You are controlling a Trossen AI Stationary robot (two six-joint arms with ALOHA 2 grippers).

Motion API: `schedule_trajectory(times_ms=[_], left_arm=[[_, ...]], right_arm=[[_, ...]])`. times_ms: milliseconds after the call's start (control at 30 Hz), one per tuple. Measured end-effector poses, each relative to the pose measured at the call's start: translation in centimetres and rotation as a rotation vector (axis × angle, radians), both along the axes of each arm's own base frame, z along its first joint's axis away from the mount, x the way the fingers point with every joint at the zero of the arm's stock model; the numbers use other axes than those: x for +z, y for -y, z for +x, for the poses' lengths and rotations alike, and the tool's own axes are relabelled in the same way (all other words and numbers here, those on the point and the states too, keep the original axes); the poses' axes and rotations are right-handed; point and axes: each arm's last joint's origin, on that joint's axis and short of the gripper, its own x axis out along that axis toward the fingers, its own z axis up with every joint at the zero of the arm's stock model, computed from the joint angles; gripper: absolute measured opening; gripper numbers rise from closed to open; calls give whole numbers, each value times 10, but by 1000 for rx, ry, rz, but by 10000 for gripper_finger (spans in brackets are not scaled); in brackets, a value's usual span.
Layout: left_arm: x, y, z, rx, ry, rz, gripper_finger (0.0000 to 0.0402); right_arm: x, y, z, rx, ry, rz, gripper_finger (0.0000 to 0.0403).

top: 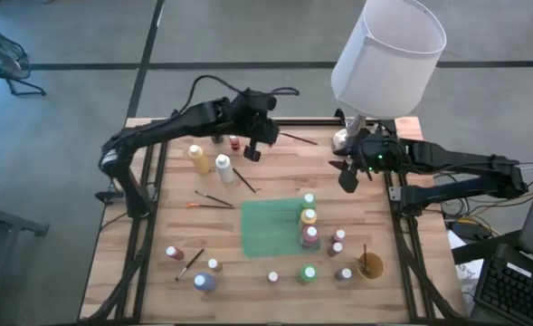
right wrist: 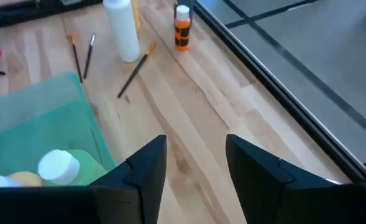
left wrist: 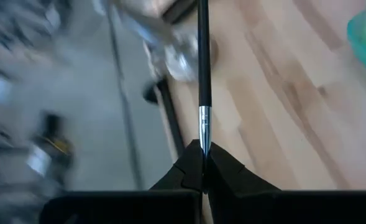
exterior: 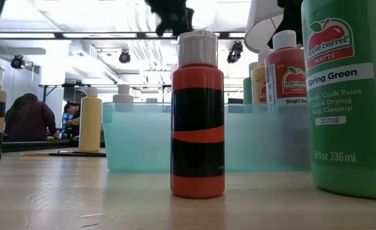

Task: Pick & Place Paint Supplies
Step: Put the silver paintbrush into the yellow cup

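Observation:
My left gripper (top: pixel 276 134) is raised over the table's far middle, shut on a thin dark brush (top: pixel 299 139) that sticks out toward the lamp's foot (top: pixel 342 138). My right gripper (top: pixel 347 177) hovers open and empty near the far right (right wrist: pixel 195 165). A see-through green bin (top: pixel 271 228) holds three bottles along its right side (top: pixel 309 217). A yellow bottle (top: pixel 198 158), a white bottle (top: pixel 223 166) and a small red one (top: pixel 235 143) stand at the far left. Loose brushes (top: pixel 214 198) lie on the wood beside them. My left gripper pinches the brush between its two shut fingers, just behind the metal ferrule (left wrist: pixel 204 121); the bristle end is hidden between the fingers. The dark handle (left wrist: pixel 202 56) runs straight on from the fingertips, in line with them. The brush is clear of the table.
Several small bottles (top: pixel 204 281) stand along the near edge, some close to the low camera (exterior: pixel 197 115). A tan cup (top: pixel 370 265) with a brush in it sits at the near right. A lamp's white shade (top: pixel 388 54) hangs over the far right corner.

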Motion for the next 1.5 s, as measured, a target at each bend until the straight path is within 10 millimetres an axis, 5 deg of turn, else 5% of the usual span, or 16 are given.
schedule_trajectory(times_ms=[233,400,733,1067,1500], left_arm=[[17,59,2,-235,12,192,5],[14,97,7,-241,-64,410,5],[-29,156,23,-391,-233,946,5],[-56,165,31,-318,-184,1481,5],[-59,165,31,-354,-167,1512,5]], right_arm=[[7,-2,-11,0,56,18,146],[14,-7,-16,95,132,93,141],[21,-14,-13,306,245,232,170],[13,-16,7,347,280,308,200],[11,-15,34,424,317,315,222]])
